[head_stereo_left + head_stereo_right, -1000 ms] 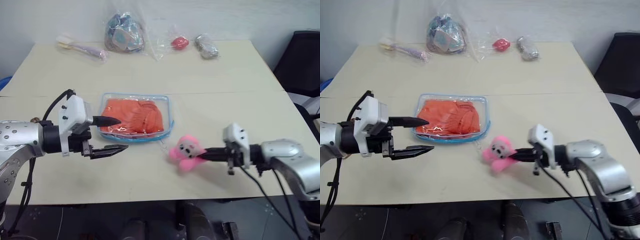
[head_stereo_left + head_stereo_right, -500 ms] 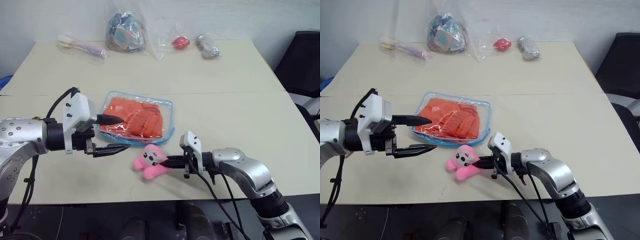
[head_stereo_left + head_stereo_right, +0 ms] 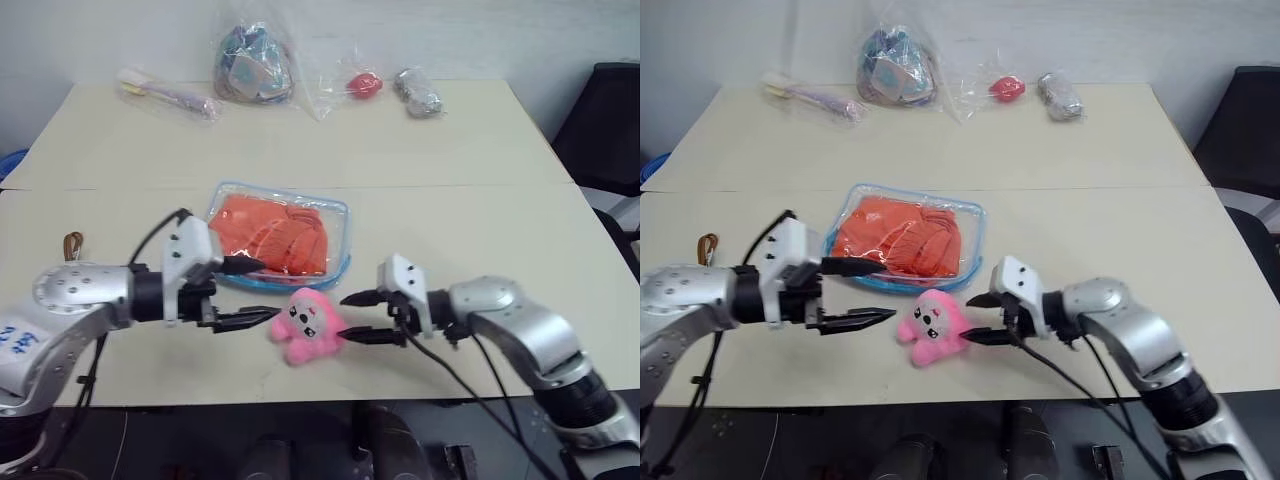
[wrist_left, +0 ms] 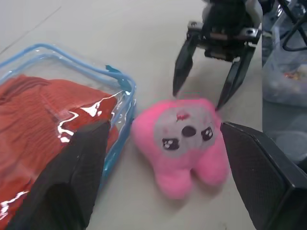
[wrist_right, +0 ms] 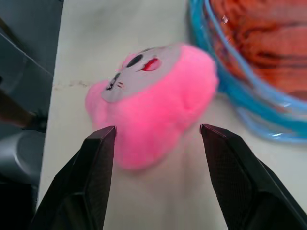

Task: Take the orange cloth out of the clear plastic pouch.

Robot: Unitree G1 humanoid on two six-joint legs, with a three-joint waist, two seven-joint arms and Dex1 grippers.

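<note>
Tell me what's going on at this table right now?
The right gripper has its jaws open just beside the pink plush toy, which lies free on the table by the near edge of the clear plastic pouch. The left gripper, also open, sits on the toy's other side at that same edge. The orange cloth is inside the pouch, not yet pulled out.
</note>
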